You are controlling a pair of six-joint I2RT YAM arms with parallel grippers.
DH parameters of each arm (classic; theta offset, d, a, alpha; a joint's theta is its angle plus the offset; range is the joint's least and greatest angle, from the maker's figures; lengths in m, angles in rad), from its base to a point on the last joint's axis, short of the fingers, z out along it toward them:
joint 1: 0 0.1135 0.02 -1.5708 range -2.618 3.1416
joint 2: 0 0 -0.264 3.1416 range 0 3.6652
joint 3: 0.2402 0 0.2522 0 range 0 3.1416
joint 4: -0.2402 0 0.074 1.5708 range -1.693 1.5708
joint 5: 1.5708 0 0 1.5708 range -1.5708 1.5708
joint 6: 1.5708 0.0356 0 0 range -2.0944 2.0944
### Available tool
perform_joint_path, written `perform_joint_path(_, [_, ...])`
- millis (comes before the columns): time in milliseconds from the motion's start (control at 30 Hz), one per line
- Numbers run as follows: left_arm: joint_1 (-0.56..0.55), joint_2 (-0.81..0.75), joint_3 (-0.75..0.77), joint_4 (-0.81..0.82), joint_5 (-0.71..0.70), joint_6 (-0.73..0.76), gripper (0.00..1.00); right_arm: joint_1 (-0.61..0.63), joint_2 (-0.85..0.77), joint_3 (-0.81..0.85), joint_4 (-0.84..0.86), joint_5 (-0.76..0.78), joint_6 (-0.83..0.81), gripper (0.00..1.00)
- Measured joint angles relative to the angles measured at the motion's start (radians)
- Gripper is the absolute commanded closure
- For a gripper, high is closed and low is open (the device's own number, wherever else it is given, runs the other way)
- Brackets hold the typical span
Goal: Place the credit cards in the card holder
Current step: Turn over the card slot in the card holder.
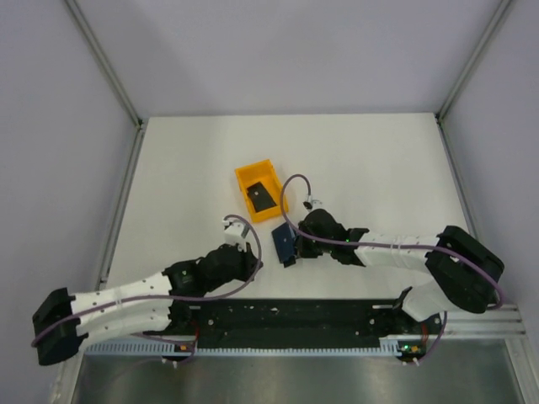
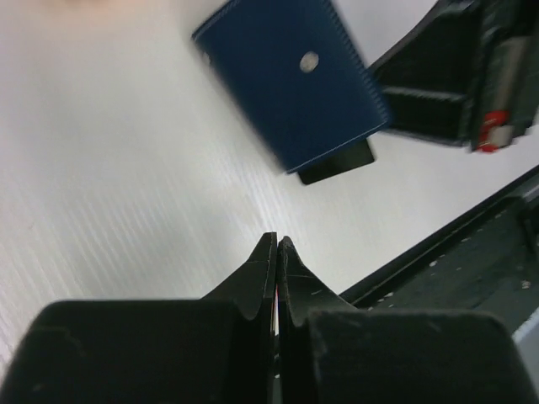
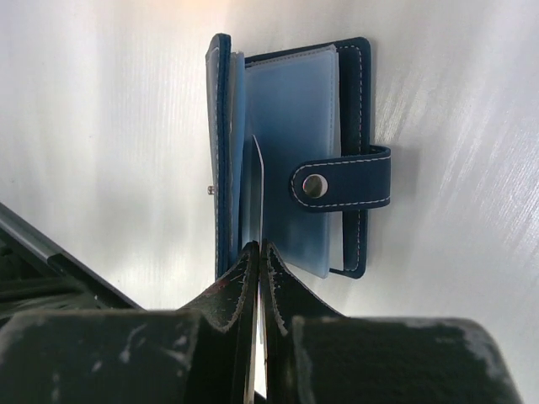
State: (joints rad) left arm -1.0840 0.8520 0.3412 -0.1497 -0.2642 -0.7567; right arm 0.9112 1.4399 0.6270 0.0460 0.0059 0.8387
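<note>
One card (image 1: 264, 199) lies in the bin (image 1: 251, 173). Our right tool (image 3: 257, 251) pinches a clear sleeve of the open holder (image 3: 290, 126) on the bench (image 3: 455, 101); our left tool (image 2: 277, 244) is closed nearby.

- The white-and-black left arm (image 1: 126, 301) lies low, angled forward and inward; its black two-finger left gripper (image 2: 276, 244) is pressed together.
- The white-and-black right arm (image 1: 396, 252) stretches leftward; its black right gripper (image 3: 257, 248) pinches a translucent sleeve of the navy-blue folding card holder (image 3: 345, 181).
</note>
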Motion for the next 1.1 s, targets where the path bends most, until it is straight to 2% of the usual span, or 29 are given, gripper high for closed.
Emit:
perform_joint_path(100, [0.001,-0.122,0.02,-0.009,-0.031,0.03,1.0,0.01,0.002,0.009,-0.017,0.024,-0.001,1.0])
perform_joint_path(167, [0.002,-0.15,0.054,0.004,-0.06,0.062,1.0,0.011,0.002,0.009,-0.02,0.028,0.0,1.0])
perform_joint_path(267, [0.008,-0.103,0.12,0.035,-0.098,0.114,1.0,0.011,0.002,0.008,-0.01,0.028,0.0,1.0])
perform_joint_path(400, [0.055,0.048,0.214,0.1,-0.093,0.172,1.0,0.011,0.007,0.008,0.003,0.027,-0.001,1.0])
perform_joint_path(667, [0.321,0.243,0.226,0.256,0.137,0.168,1.0,0.011,0.022,0.003,0.042,0.024,-0.001,1.0])
perform_joint_path(933, [0.337,0.399,0.26,0.393,0.327,0.117,1.0,0.011,0.042,0.002,0.072,0.016,0.0,1.0])
perform_joint_path(1100, [0.337,0.499,0.317,0.437,0.394,0.1,1.0,0.011,0.043,0.002,0.077,0.014,0.001,1.0])
